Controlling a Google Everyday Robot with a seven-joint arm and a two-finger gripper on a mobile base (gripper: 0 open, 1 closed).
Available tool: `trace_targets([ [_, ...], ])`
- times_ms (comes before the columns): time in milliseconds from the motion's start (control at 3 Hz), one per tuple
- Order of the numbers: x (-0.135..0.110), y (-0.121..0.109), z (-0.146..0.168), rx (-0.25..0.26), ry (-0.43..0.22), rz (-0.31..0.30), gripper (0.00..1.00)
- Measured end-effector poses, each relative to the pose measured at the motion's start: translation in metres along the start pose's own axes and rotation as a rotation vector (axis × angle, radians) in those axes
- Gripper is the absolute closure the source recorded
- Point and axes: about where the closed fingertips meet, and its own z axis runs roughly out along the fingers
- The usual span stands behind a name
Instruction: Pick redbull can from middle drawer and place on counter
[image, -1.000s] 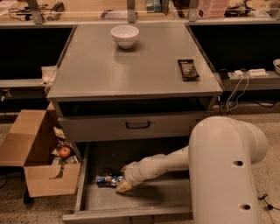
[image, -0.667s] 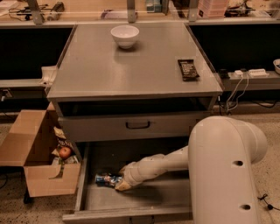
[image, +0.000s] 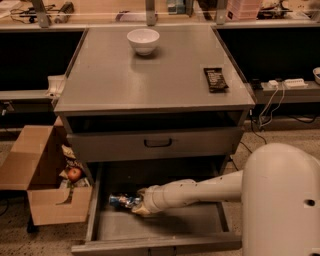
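The redbull can (image: 121, 201), blue and silver, lies on its side at the left of the open middle drawer (image: 165, 226), just above the drawer's grey floor. My gripper (image: 138, 205) is inside the drawer at the can's right end and is shut on it. The pale arm (image: 195, 192) reaches in from the right. The counter (image: 150, 80) is the flat grey cabinet top above.
A white bowl (image: 143, 40) stands at the back of the counter and a dark snack bar (image: 215, 79) lies at its right edge. The drawer front with black handle (image: 157, 143) overhangs the open drawer. A cardboard box (image: 45, 200) with an apple (image: 74, 173) stands on the floor at left.
The gripper and the can have shifted together slightly left and up in the drawer. Nothing else has moved.
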Motion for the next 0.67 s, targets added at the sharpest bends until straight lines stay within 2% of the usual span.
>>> trace_targets([
  [333, -0.016, 0.002, -0.024, -0.006, -0.092, -0.041, 1.00],
  [667, -0.025, -0.004, -0.075, 0.034, -0.160, -0.052, 1.00],
])
